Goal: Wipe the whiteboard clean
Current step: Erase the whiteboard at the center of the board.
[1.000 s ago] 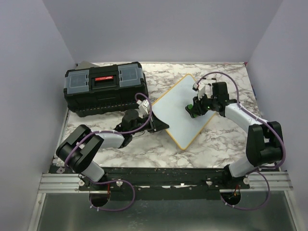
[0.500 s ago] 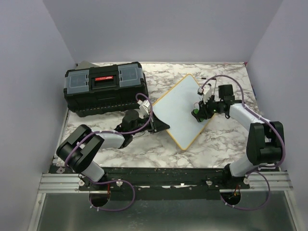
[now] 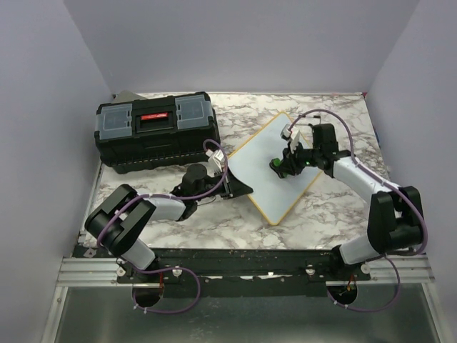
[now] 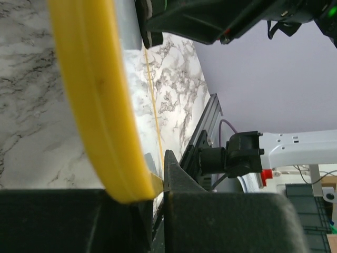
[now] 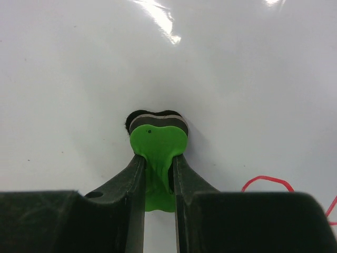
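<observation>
The whiteboard (image 3: pixel 268 164) with its yellow frame is held turned like a diamond above the marble table. My left gripper (image 3: pixel 235 187) is shut on its near-left frame edge (image 4: pixel 100 105). My right gripper (image 3: pixel 284 166) is shut on a small green eraser (image 5: pixel 158 145) with a dark felt base, pressed on the white surface (image 5: pixel 79 79) near the board's middle. A bit of red handwriting (image 5: pixel 266 182) shows at the lower right of the right wrist view.
A black toolbox (image 3: pixel 156 128) with grey lid compartments stands at the back left. Purple walls close in the table on three sides. The aluminium rail (image 3: pixel 243 268) runs along the near edge.
My right gripper with the eraser has swept out toward the board's right corner and come back left to the board's middle. The left arm has stayed put.
</observation>
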Motion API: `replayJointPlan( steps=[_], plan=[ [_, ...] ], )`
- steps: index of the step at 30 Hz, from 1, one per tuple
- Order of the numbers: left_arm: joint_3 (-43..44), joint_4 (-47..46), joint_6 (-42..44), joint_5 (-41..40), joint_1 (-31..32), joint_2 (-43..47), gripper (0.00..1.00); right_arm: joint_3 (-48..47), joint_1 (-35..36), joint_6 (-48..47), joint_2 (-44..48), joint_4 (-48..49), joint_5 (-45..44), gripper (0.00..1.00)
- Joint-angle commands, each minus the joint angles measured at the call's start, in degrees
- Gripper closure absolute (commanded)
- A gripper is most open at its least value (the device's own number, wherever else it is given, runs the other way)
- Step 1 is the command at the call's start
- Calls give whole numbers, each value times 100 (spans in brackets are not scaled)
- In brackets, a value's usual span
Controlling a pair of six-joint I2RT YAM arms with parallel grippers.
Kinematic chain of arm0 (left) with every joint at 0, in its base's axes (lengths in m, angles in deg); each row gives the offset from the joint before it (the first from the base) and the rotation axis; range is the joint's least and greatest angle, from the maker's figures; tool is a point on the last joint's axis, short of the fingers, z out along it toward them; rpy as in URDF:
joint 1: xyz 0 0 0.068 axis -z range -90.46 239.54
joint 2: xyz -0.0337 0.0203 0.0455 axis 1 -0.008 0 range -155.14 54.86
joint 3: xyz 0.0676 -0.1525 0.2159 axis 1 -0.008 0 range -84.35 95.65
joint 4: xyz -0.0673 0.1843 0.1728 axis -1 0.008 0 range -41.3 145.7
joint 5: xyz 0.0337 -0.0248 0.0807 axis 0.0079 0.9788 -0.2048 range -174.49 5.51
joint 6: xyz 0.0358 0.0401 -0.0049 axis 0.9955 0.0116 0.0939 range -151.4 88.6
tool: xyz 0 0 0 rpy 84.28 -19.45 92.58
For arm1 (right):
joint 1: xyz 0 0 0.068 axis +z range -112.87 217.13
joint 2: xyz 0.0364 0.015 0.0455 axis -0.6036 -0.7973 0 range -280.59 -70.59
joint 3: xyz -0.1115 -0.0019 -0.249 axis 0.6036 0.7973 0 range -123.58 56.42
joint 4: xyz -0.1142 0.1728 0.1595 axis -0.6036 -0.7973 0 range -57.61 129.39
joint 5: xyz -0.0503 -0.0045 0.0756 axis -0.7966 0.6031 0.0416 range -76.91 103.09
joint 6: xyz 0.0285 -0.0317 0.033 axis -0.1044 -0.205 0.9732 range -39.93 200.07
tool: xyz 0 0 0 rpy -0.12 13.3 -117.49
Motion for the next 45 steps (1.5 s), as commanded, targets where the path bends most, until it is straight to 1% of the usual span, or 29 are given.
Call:
replayJointPlan(
  steps=[1, 3, 7, 10, 14, 16, 18, 23, 25, 27, 29, 31, 35, 37, 40, 43, 45],
  plan=[
    [59, -893, 47, 758, 175, -47, 100, 595, 55, -363, 506, -298, -221, 99],
    [42, -934, 35, 756, 180, -39, 100, 760, -133, -423, 463, -281, -568, 99],
    [-25, -922, 48, 740, 177, 45, 100, 623, -791, -395, 69, -269, -812, 99],
    [-31, -893, 70, 762, 175, 58, 100, 357, -896, -302, -159, -201, -986, 99],
    [-10, -888, 62, 772, 179, 46, 100, -98, -896, 99, -334, 90, -714, 99],
    [-2, -893, 62, 766, 174, 26, 100, -359, -842, 279, -424, 72, -376, 99],
    [7, -885, 53, 764, 180, 35, 100, -421, -647, 227, -429, -64, -149, 99],
    [17, -839, 79, 744, 179, 77, 100, 213, -11, -331, 109, -461, 255, 99],
    [4, -846, 84, 705, 177, 89, 100, 516, 41, -661, 409, -774, 505, 99],
    [-22, -904, 66, 682, 180, 81, 100, 818, 39, -855, 747, -934, 309, 99],
    [-27, -944, 56, 682, 176, 72, 100, 1048, -20, -797, 943, -870, -219, 99],
    [-26, -970, 54, 690, 178, 57, 100, 1071, -332, -745, 950, -769, -340, 99],
    [-79, -1014, 53, 687, 181, 92, 100, 495, -821, -563, 521, -739, -474, 99],
    [-102, -1005, 68, 688, 178, 106, 100, 200, -844, -382, 271, -573, -628, 99],
    [-109, -1020, 69, 705, 180, 90, 100, -241, -843, -55, -86, -348, -631, 99],
    [-108, -1045, 53, 727, 178, 65, 100, -588, -839, 283, -320, -243, -433, 99],
    [-98, -1060, 36, 731, 185, 62, 100, -616, -798, 390, -315, -262, -212, 99]
  ],
)
